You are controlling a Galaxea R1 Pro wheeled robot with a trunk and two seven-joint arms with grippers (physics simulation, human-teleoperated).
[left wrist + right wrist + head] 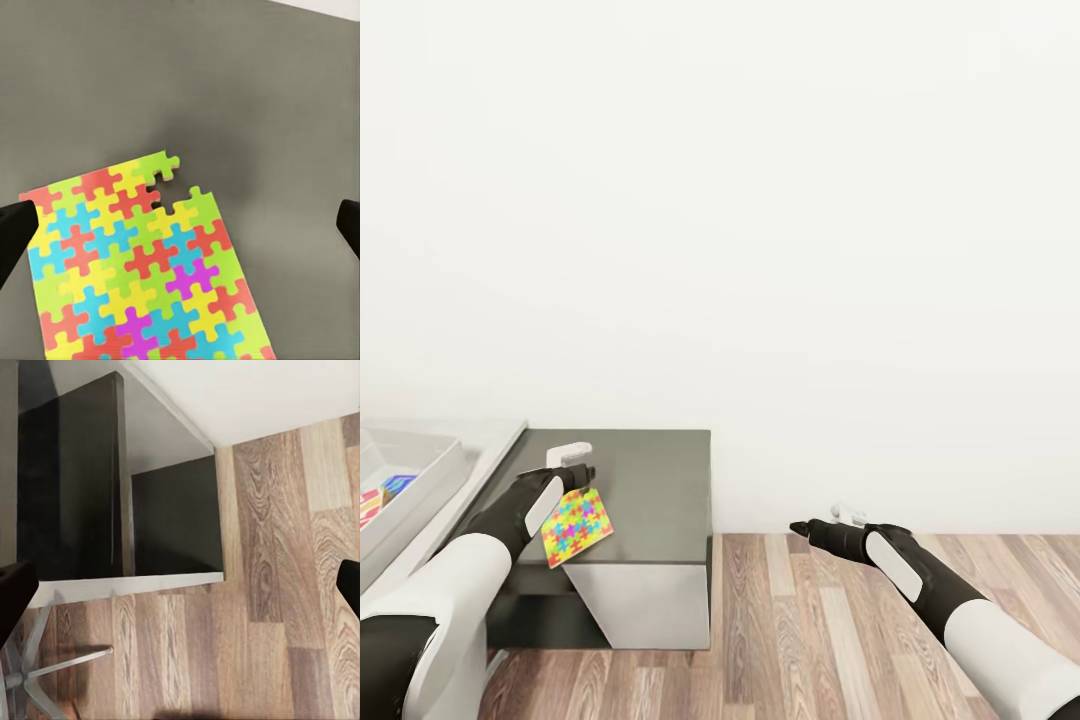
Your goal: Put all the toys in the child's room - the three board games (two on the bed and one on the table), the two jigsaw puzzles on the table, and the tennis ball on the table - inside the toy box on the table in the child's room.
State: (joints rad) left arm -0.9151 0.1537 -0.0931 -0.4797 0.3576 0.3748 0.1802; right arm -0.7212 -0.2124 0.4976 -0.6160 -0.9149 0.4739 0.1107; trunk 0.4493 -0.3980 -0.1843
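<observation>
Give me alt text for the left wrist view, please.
A colorful jigsaw puzzle, with a notch of missing pieces on one edge, lies over a dark grey table top. The left gripper's black fingertips sit wide apart at the frame's two sides.

A plain white wall [760, 200] takes up most of the head view, evenly lit. Below it runs a wood plank floor [840, 640] in mixed brown and grey tones. A dark grey cabinet [650, 480] with pale sides stands against the wall. At the left edge is a pale grey table [490, 450]. In the right wrist view, metal legs [45, 667] rest on the floor
</observation>
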